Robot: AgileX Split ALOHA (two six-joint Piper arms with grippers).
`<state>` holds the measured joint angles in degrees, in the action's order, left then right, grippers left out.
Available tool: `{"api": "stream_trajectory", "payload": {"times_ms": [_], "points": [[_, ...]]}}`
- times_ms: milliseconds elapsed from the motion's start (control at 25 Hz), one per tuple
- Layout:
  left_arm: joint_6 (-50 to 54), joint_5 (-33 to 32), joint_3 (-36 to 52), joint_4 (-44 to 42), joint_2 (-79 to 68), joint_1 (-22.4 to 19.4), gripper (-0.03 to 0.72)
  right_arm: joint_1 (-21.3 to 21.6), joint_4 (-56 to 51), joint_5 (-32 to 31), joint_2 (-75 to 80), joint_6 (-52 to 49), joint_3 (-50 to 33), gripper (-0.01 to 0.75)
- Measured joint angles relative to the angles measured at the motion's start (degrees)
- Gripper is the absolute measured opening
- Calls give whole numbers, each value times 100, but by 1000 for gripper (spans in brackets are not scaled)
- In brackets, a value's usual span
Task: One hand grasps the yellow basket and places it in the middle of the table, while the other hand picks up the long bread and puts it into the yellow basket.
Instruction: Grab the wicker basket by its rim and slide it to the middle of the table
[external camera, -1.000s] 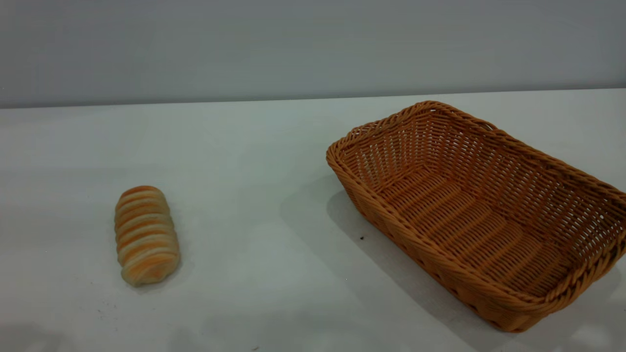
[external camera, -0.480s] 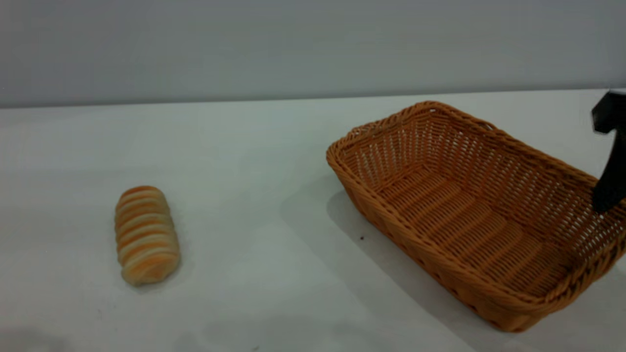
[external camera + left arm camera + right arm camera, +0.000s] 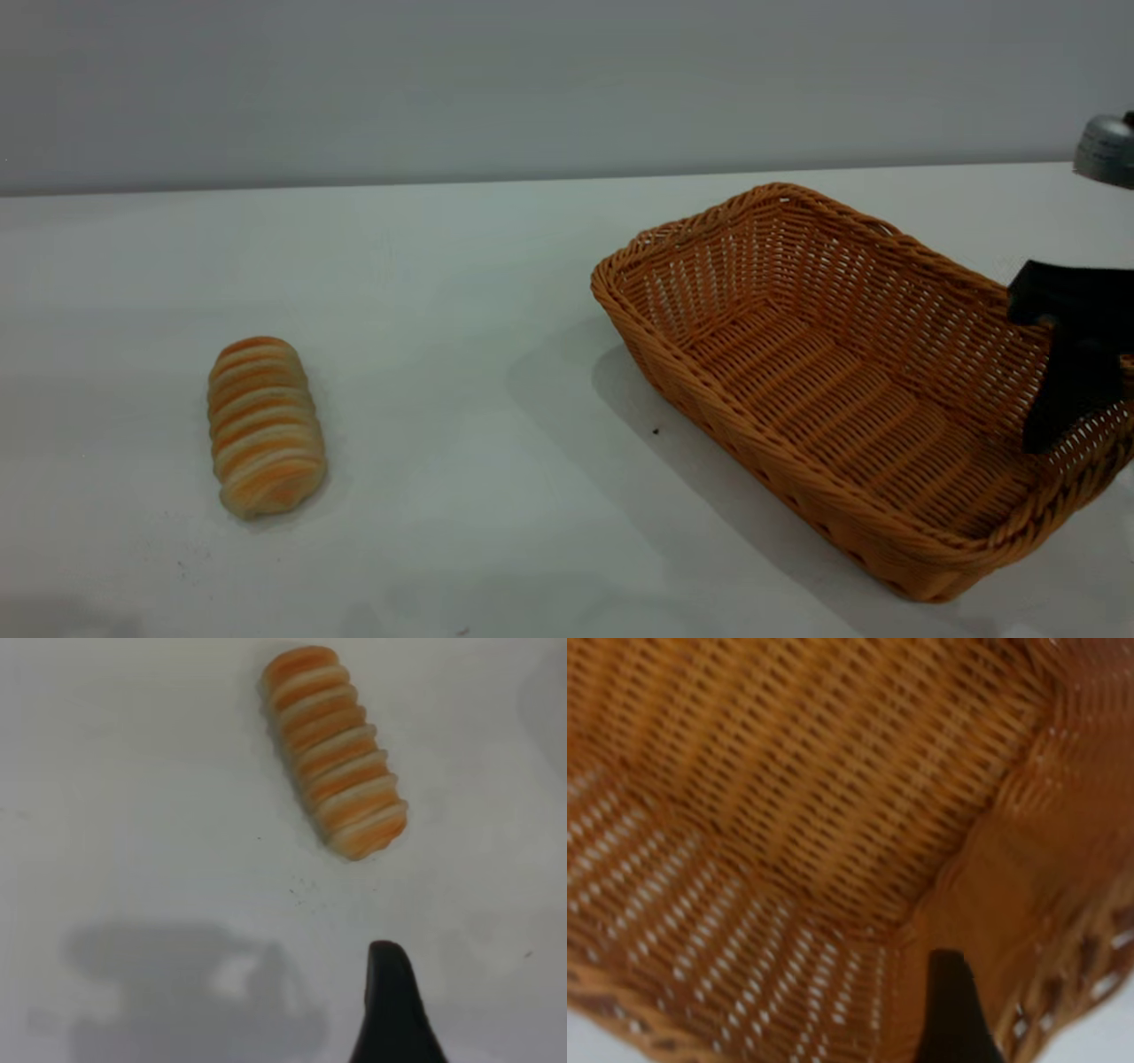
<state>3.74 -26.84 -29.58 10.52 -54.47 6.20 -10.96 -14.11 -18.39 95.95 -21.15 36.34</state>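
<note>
The long bread [image 3: 264,425] lies on the white table [image 3: 461,292] at the left, and it also shows in the left wrist view [image 3: 335,751]. The yellow basket [image 3: 850,381] stands empty at the right. My right gripper [image 3: 1076,416] hangs over the basket's right end, with one black finger [image 3: 950,1010] reaching down inside, close to the end wall [image 3: 1010,904]. The other finger is out of frame, so the gripper looks open. My left gripper [image 3: 416,1019] is out of the exterior view. It hovers above the table a little short of the bread, with one finger showing, and holds nothing.
A grey wall runs behind the table's far edge. A few dark specks [image 3: 655,431] lie on the table beside the basket. A wide stretch of bare tabletop separates the bread and the basket.
My right gripper came in from the right edge and moved down and leftward into the basket's right end. The bread and the basket have stayed in place.
</note>
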Motion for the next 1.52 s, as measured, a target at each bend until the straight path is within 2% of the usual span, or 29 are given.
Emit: {"api": "stream_trajectory", "payload": {"times_ms": [160, 360, 480, 600, 760, 800, 1160, 1520], "points": [[-154, 0, 0, 111, 0, 0, 541, 0, -68, 93, 254, -7, 12, 499], [-212, 12, 0, 119, 0, 0, 541, 0, -153, 566, 765, -7, 31, 497], [-219, 17, 0, 123, 0, 0, 541, 0, -167, 753, 1026, -7, 36, 463], [-219, 17, 0, 123, 0, 0, 541, 0, -196, 845, 1203, 60, 47, 342], [-219, 19, 0, 123, 0, 0, 541, 0, -259, 948, 1208, 363, 145, 97], [-219, 19, 0, 125, 0, 0, 541, 0, -224, 923, 1208, 477, 194, 60], [-219, 19, 0, 125, 0, 0, 541, -8, -373, -64, 1221, 1048, 1011, 47], [-220, 13, 0, 130, 0, 0, 541, -608, -2063, -354, 1334, 2756, 1773, 45]]}}
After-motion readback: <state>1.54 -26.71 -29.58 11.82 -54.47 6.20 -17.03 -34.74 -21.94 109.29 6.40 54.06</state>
